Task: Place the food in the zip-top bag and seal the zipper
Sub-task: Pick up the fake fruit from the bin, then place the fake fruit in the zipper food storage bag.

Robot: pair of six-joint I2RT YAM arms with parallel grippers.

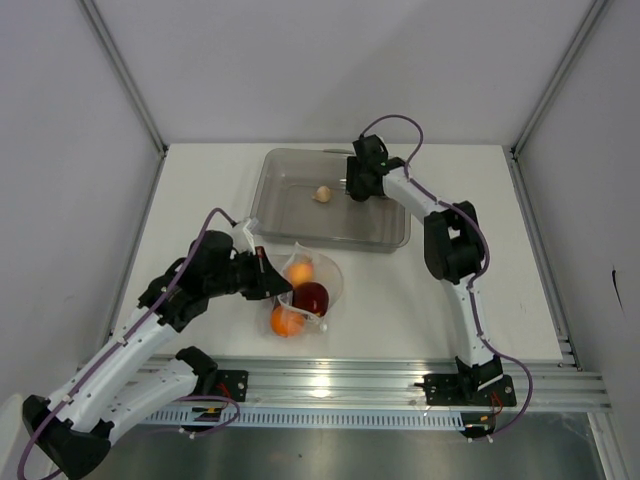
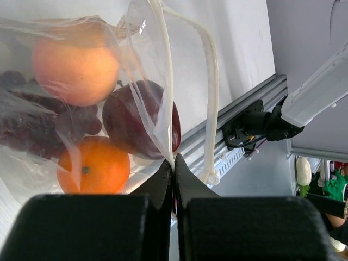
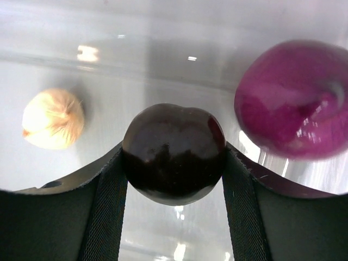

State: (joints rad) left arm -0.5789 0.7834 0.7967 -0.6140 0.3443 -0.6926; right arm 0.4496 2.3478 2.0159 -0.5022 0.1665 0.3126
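Left jaws: the left gripper [image 2: 174, 164] is pressed together on a fold of the zip-top bag [image 2: 147, 81], which lies on the table just in front of the tray [image 1: 290, 228].
Right jaws: the right gripper [image 3: 174, 163] is clamped on the blackish fruit [image 3: 174, 152], inside the tray.
Bag contents: peach [image 2: 76, 62], orange [image 2: 92, 166], dark red fruit [image 2: 136, 122], and a grape bunch [image 2: 27, 128] blurred behind crinkled film.
Zipper [image 2: 209, 81]: a pale strip bowed apart, one end in view.
Tray: beige bulb [image 3: 53, 118] and purple ball [image 3: 293, 100]; from above the arm hides the ball.
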